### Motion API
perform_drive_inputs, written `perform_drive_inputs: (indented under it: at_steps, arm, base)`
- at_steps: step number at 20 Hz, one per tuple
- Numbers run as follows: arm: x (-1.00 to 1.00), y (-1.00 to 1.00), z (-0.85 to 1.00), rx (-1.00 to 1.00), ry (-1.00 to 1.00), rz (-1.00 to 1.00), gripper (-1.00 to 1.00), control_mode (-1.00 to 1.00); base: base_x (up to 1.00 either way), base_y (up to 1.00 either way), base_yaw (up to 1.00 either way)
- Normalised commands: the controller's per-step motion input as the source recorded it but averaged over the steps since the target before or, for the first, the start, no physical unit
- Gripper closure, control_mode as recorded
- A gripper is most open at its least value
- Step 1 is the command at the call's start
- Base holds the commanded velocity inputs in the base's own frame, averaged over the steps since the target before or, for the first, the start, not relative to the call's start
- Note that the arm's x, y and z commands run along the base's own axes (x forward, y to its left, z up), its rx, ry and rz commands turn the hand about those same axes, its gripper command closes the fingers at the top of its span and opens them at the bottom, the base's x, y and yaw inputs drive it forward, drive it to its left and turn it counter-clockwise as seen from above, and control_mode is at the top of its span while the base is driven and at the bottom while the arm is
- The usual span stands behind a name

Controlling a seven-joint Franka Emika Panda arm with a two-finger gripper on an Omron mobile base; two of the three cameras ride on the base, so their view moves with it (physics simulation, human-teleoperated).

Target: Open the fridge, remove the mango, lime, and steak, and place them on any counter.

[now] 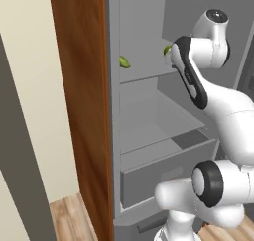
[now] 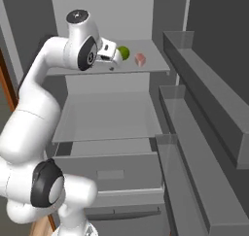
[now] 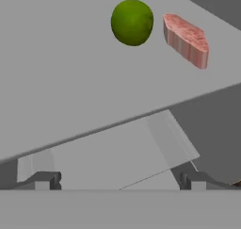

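Grey and standing open, the fridge point(image 2: 204, 133) holds the lime point(image 3: 132, 22) and the steak point(image 3: 186, 38) on its upper shelf point(image 3: 70, 82), the steak just beside the lime at its 3 o'clock. The mango point(image 1: 124, 62) lies on the same shelf. The pincer point(image 3: 120, 180), fingers spread apart and empty, hangs before the shelf edge.

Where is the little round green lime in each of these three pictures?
Left base view: lime peeks out beside the arm, on the top shelf.
Right base view: lime on the top shelf, left of the steak.
Hand view: lime near the top, steak beside it.
Shared landmark: the top shelf.
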Motion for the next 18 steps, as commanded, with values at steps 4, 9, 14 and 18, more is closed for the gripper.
perform_drive_inputs:
  at_steps: [4, 9, 14, 18]
  arm:
    - [0.88, -0.03, -0.17, 0.0, 0.01, 0.0, -1.0, -1.0]
    - [0.67, -0.29, -0.13, -0.01, 0.0, 0.01, -1.0, -1.0]
    - [0.27, -0.32, 0.0, -0.03, 0.0, 0.03, -1.0, -1.0]
    - [0.05, -0.22, 0.0, -0.04, 0.0, 0.0, -1.0, -1.0]
  base:
    - [0.0, 0.0, 0.0]
    - [0.0, 0.0, 0.0]
    - [0.0, 0.0, 0.0]
    - [0.0, 0.0, 0.0]
